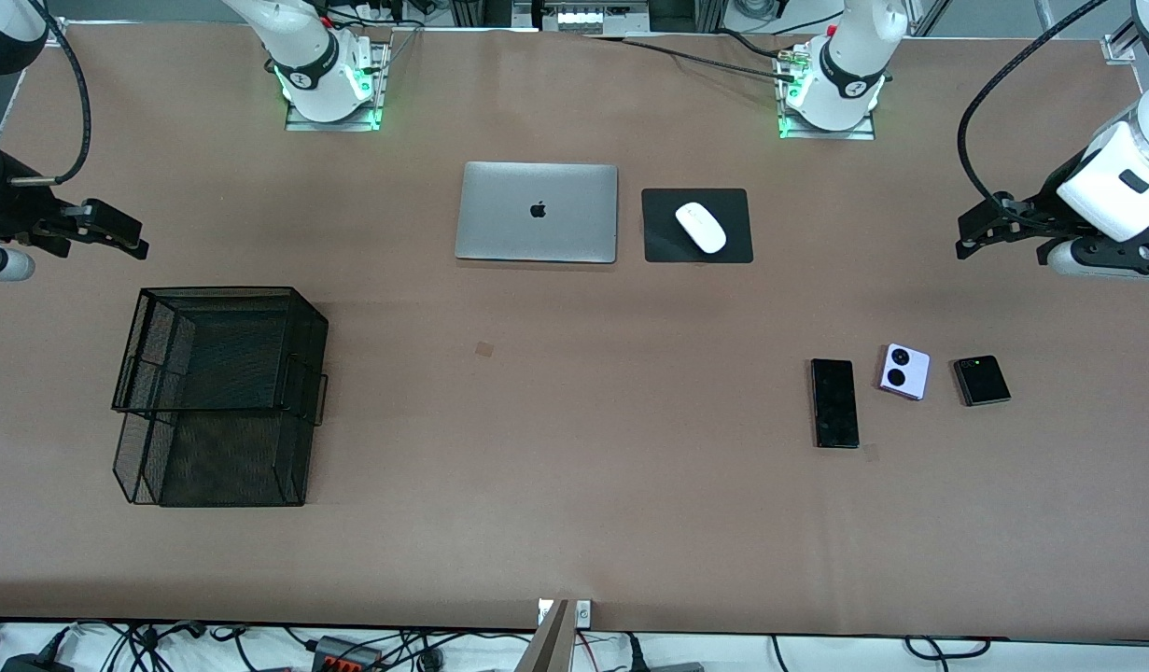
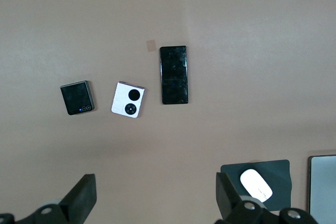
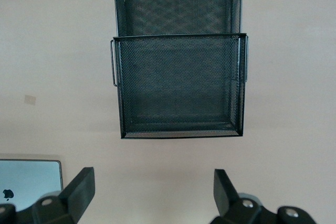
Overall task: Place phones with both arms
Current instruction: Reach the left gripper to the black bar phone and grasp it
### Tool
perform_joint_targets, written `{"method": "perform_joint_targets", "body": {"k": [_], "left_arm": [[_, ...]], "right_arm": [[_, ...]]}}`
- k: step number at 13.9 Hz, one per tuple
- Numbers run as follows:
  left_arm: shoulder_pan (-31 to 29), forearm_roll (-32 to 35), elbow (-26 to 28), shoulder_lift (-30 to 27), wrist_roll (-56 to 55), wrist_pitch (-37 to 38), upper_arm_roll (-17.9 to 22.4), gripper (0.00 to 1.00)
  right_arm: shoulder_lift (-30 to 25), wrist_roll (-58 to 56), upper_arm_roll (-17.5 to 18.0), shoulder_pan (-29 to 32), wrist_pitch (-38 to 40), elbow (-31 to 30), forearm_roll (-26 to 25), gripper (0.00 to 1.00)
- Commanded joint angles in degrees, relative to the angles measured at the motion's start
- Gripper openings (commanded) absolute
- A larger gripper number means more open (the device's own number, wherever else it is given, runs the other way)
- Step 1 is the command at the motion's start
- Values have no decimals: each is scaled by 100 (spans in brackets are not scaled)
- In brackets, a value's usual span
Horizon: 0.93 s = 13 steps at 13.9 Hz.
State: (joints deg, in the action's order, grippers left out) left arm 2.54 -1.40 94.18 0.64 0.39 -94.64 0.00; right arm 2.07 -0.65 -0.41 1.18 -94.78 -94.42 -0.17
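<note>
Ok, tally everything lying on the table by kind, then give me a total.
Phones: 3, namely black slab phone, lilac phone, small dark phone
Laptop: 1
Mouse: 1
Mouse pad: 1
Black mesh tray stack: 1
Total: 7

Both arms were cut off by the frame edges in the front view: the left arm (image 1: 1111,177) ran out toward its end of the worktop, the right arm (image 1: 5,168) likewise at its own end. In each wrist view only the fingertips of the left hand (image 2: 155,200) and right hand (image 3: 152,195) showed, their bodies cropped. The laptop (image 2: 322,187) was cut by the frame edge in the left wrist view, and markings on the small dark phone (image 1: 982,380) were too small to read.
</note>
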Motion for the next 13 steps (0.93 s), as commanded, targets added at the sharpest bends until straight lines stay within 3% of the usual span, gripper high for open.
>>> {"method": "perform_joint_targets", "body": {"k": [1, 7, 13], "left_arm": [[-34, 43, -198, 85, 92, 138, 9, 100], [-34, 25, -216, 120, 14, 199, 9, 100], [-34, 8, -251, 550, 179, 1008, -9, 100]], "right_arm": [[-40, -32, 6, 13, -14, 11, -1, 100], [4, -58, -3, 22, -58, 11, -10, 100], [21, -102, -3, 31, -32, 11, -19, 100]]}}
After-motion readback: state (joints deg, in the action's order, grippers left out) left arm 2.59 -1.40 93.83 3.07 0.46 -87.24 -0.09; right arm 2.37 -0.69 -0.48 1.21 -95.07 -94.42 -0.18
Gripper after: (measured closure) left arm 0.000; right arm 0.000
